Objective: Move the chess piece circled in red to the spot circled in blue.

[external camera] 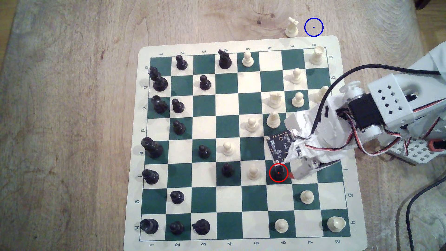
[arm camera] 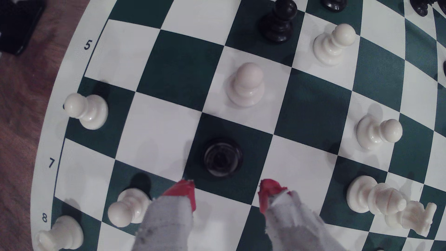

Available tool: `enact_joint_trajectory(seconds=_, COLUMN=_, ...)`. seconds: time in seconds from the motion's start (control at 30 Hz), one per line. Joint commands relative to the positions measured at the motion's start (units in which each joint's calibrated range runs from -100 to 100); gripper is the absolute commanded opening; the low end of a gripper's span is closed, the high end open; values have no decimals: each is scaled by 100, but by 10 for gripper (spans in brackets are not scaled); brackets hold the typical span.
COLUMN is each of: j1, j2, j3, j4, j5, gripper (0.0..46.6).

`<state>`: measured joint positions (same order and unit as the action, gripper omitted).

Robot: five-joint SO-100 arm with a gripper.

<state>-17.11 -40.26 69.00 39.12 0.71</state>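
The red-circled chess piece (external camera: 278, 172) is a glossy black piece on a dark green square near the board's right side in the exterior view. The wrist view looks down on the same chess piece (arm camera: 222, 158), standing upright. My gripper (arm camera: 226, 193) is open, its two red-tipped fingers (arm camera: 184, 191) just short of the piece and apart from it. In the exterior view the gripper (external camera: 293, 175) sits immediately right of the piece. The blue-ringed spot (external camera: 313, 27) is bare wood beyond the board's far right corner.
A white knight (external camera: 292, 27) stands on the wood just left of the spot. White pawns (external camera: 253, 170) (external camera: 307, 196) flank the piece's square. The chessboard mat (external camera: 135, 144) holds several black and white pieces. Cables (external camera: 410, 212) lie at the right.
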Motion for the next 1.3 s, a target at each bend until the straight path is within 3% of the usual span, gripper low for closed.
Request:
enact_joint_trajectory(seconds=0.0, j1=-22, j2=96, j3=-508, j4=-243, j5=-49, gripper=141)
enact_joint_trajectory(seconds=0.73, j1=-209, j2=512, j3=-762, j4=-694, j5=-210, gripper=118)
enact_joint_trajectory(seconds=1.07, j1=-334, j2=571, j3=-771, j4=-702, j5=-249, gripper=26)
enact_joint_trajectory(seconds=1.27, j1=-295, j2=384, j3=-780, j4=-645, j5=-278, gripper=3)
